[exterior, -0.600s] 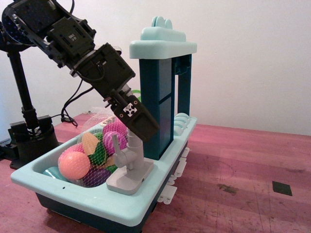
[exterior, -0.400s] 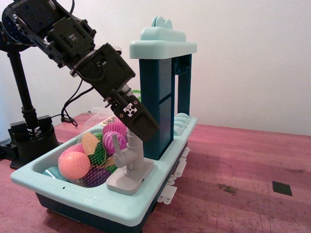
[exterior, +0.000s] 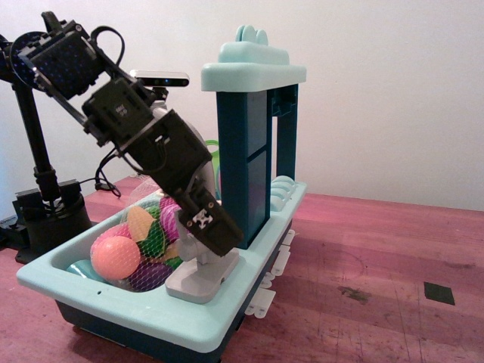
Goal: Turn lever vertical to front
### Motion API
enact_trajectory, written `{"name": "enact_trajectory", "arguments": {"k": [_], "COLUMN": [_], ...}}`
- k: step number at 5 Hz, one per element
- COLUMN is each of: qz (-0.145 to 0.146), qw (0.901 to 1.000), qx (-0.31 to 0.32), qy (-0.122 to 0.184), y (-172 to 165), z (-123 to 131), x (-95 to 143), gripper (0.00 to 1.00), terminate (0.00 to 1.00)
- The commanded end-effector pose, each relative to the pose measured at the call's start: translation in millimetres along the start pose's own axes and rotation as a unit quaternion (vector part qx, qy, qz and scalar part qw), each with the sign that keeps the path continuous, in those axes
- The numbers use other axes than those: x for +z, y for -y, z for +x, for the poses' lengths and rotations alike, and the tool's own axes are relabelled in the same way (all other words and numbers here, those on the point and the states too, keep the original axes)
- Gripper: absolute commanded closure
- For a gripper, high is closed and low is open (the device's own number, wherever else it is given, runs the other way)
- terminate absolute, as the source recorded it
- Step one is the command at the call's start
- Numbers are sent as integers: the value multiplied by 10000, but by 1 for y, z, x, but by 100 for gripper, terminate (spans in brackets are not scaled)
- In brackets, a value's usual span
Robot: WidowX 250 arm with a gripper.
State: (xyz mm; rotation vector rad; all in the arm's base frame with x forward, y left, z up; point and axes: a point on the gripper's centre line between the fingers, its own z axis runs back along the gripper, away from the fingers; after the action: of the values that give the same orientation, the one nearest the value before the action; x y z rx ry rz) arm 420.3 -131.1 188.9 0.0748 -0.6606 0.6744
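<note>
- A toy sink [exterior: 113,302] stands on the worktop [exterior: 378,287].
- A net of balls [exterior: 140,242] lies in its basin.
- The faucet base [exterior: 198,281] sits right of the balls.
- A tower [exterior: 253,144] rises behind.

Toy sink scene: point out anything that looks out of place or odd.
A mesh net bag of bright plastic balls fills the pale turquoise toy sink basin, crowding the grey toy faucet. The black gripper covers the faucet's upper part, hiding its lever. Nothing looks spilled or broken.
</note>
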Motion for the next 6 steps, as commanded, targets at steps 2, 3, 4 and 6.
{"name": "enact_trajectory", "arguments": {"k": [2,3,4,6], "qz": [-401,-404,-413,-410], "qw": [9986,9983,9982,9981], "qx": [310,369,405,449], "qy": [181,193,168,123], "y": [-12,-20,-31,-47], "z": [1,-6,-14,-25], "x": [35,36,34,31], "gripper": [0,0,0,0], "terminate": [0,0,0,0]}}
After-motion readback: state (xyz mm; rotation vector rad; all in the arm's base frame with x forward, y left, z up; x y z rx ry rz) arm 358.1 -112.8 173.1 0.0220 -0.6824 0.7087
